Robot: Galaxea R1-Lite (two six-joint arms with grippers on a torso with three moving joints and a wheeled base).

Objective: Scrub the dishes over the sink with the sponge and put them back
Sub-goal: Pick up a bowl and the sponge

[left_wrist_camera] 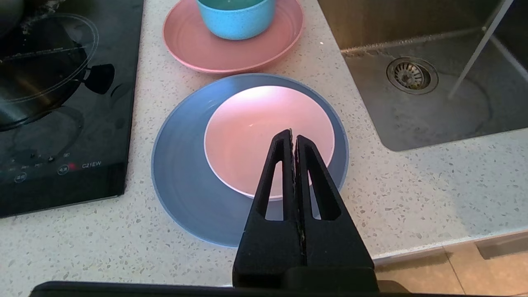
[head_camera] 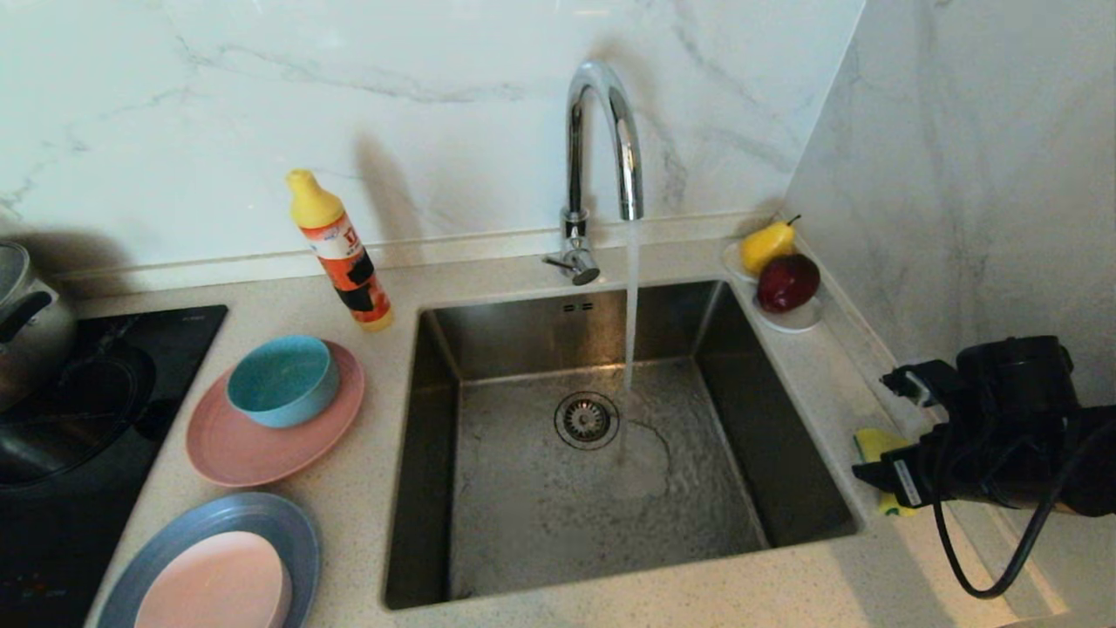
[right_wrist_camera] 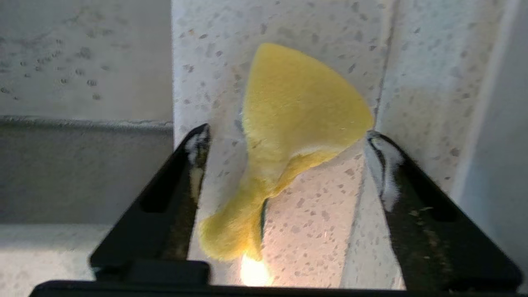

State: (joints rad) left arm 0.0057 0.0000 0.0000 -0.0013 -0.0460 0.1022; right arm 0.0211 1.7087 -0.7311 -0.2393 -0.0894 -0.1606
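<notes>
The right pincer (right_wrist_camera: 284, 165) stands wide with the sponge (right_wrist_camera: 288, 136) lying loose on the desk (right_wrist_camera: 321, 231) between its fingers, so closing off-centre could pinch only a floppy corner and drop it toward the sink (head_camera: 610, 453).

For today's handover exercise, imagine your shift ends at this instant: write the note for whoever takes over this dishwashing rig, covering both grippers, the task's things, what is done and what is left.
Right gripper: jaws open, either side of the floppy yellow sponge, which lies on the speckled counter right of the steel sink.
Left gripper: shut, empty, parked above the pale pink bowl.
Dishes sit left of the sink: teal bowl on the salmon-pink plate, pale pink bowl on the grey-blue plate.
Chrome tap is running.
Done: cannot tell from here whether any dish has been scrubbed.
Left: check the dishes, scrub any unwashed, return them.
</notes>
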